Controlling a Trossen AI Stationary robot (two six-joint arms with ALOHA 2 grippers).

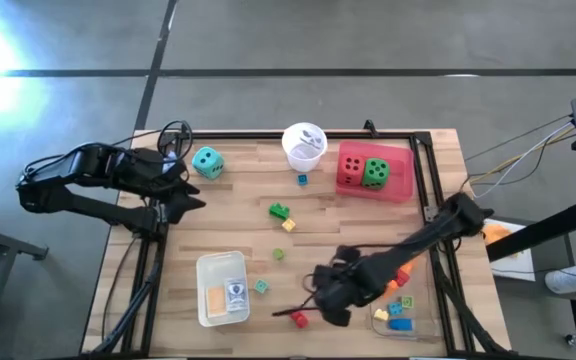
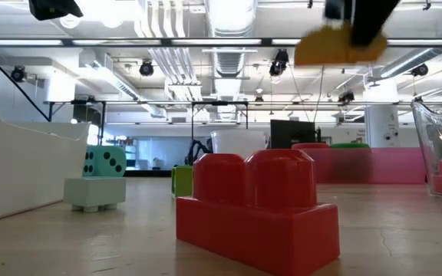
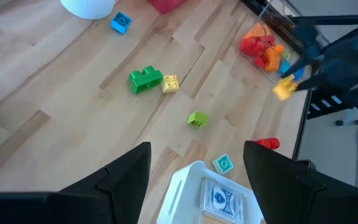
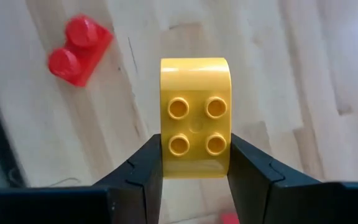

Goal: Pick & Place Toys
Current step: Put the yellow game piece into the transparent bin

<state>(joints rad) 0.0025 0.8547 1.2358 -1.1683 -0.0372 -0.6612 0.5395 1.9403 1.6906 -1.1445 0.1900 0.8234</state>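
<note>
My right gripper [image 1: 330, 300] hangs above the table's near right part, shut on a yellow four-stud brick [image 4: 195, 115]. The low view shows that brick [image 2: 336, 47] high above the table. A red two-stud brick [image 1: 298, 318] lies flat on the wood just below and beside it. My left gripper [image 3: 194, 171] is held open at the left side, above the table, with nothing between its fingers. A green brick [image 1: 280, 211] and small yellow [image 1: 288, 225], blue [image 1: 302, 180] and light green [image 1: 279, 255] pieces lie scattered mid-table. The teal die [image 1: 207, 162] stands at the far left. My right gripper pinches the yellow brick between its two fingers, on two opposite side walls [image 4: 166, 149] at the end nearer the wrist. The fingers come from above, pointing steeply down. The brick is lifted clear of the table, its studded face turned up toward the wrist.
A pink tray [image 1: 404, 185] at the far right holds a red and a green die. The white cup [image 1: 304, 145] stands beside it. A clear tray [image 1: 380, 318] with several bricks sits near right. A white tray [image 1: 208, 270] with cards lies at the near left.
</note>
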